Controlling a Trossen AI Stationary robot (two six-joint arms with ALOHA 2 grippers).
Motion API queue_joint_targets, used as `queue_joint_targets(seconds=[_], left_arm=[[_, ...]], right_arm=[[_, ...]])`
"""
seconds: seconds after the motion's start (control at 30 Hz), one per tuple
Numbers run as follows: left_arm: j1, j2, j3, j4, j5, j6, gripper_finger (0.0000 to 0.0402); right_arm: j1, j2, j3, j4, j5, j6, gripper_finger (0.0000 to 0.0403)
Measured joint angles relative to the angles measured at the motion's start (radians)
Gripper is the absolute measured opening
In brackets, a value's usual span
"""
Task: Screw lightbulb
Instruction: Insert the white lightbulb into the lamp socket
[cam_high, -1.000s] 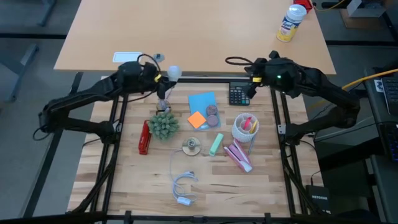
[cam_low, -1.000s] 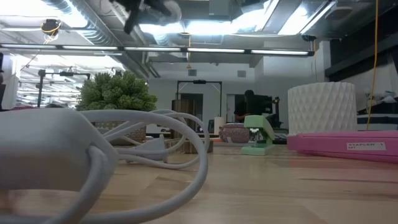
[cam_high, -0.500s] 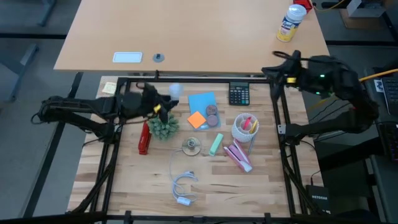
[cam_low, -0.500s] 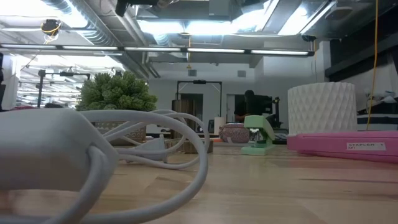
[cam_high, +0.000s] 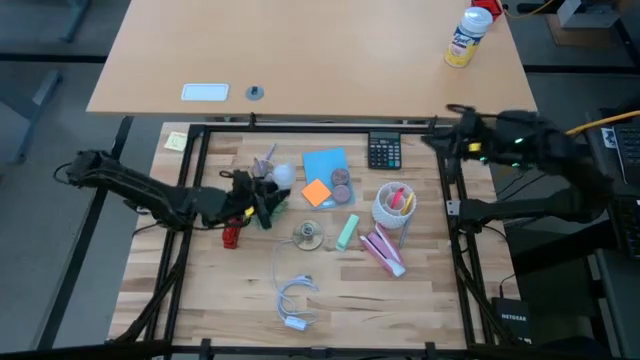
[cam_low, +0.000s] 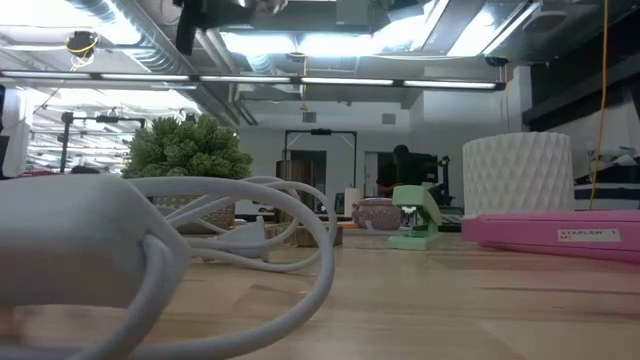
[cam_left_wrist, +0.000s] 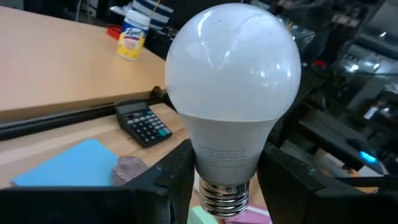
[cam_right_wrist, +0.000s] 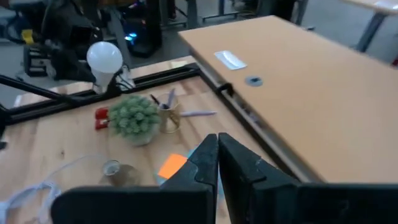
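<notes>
Left gripper (cam_left_wrist: 225, 163) clamped on the lightbulb (cam_left_wrist: 233, 93), dark matte fingers (cam_left_wrist: 177, 171) pressing either side of its smooth neck just above the ribbed grey metal screw base. Frosted white pear-shaped globe, glossy with ceiling-light reflections, raised above the wooden table (cam_high: 330, 300), over the spiky green potted plant (cam_right_wrist: 132, 117) and beside a red stapler (cam_high: 231, 236). Seen from above, the bulb (cam_high: 284, 174) near a blue notepad (cam_high: 325, 164) and an orange sticky pad (cam_high: 317, 193). Black keyed calculator (cam_left_wrist: 142, 122) farther off by the frame rail. Right gripper (cam_right_wrist: 217, 163) pressed fully closed, holding nothing, moving over the table's far right corner (cam_high: 462, 142). Looped white cord (cam_low: 200, 225) lying on the pale wood grain.
</notes>
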Motion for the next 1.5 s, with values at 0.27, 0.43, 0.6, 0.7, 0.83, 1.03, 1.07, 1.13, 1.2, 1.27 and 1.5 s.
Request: queue_joint_targets(seconds=[0.27, 0.43, 0.6, 0.7, 0.83, 1.03, 1.07, 1.13, 1.2, 1.27, 1.5], left_arm=[[-0.012, 0.230, -0.079, 0.313, 0.002, 0.068, 0.0152], [-0.023, 0.411, -0.079, 0.504, 0.001, 0.072, 0.0152], [-0.068, 0.574, -0.079, 0.709, -0.038, 0.062, 0.0152], [-0.108, 0.642, -0.079, 0.793, -0.110, 0.057, 0.0152], [-0.161, 0.676, -0.077, 0.810, -0.217, 0.064, 0.0153], [-0.217, 0.683, -0.076, 0.786, -0.305, 0.061, 0.0153], [-0.222, 0.683, -0.076, 0.776, -0.315, 0.056, 0.0153], [-0.229, 0.686, -0.076, 0.772, -0.322, 0.054, 0.0153], [-0.230, 0.700, -0.074, 0.777, -0.325, 0.050, 0.0153], [-0.230, 0.727, -0.058, 0.773, -0.328, 0.042, 0.0153], [-0.223, 0.845, 0.013, 0.781, -0.408, 0.043, 0.0153]], right_arm=[[0.000, -0.041, -0.428, 0.527, -0.168, 0.081, 0.0017], [0.001, 0.051, -0.623, 0.880, -0.275, 0.143, 0.0017], [0.002, 0.179, -0.709, 1.056, -0.295, 0.195, 0.0017], [0.034, 0.269, -0.720, 1.124, -0.302, 0.208, 0.0017], [0.100, 0.389, -0.720, 1.249, -0.303, 0.189, 0.0017], [0.177, 0.540, -0.719, 1.435, -0.218, 0.181, 0.0017], [0.186, 0.561, -0.719, 1.456, -0.203, 0.181, 0.0017], [0.199, 0.598, -0.720, 1.492, -0.188, 0.181, 0.0017], [0.214, 0.629, -0.720, 1.529, -0.181, 0.181, 0.0017], [0.226, 0.656, -0.720, 1.560, -0.177, 0.181, 0.0017], [0.248, 0.709, -0.719, 1.636, -0.172, 0.181, 0.0017]])
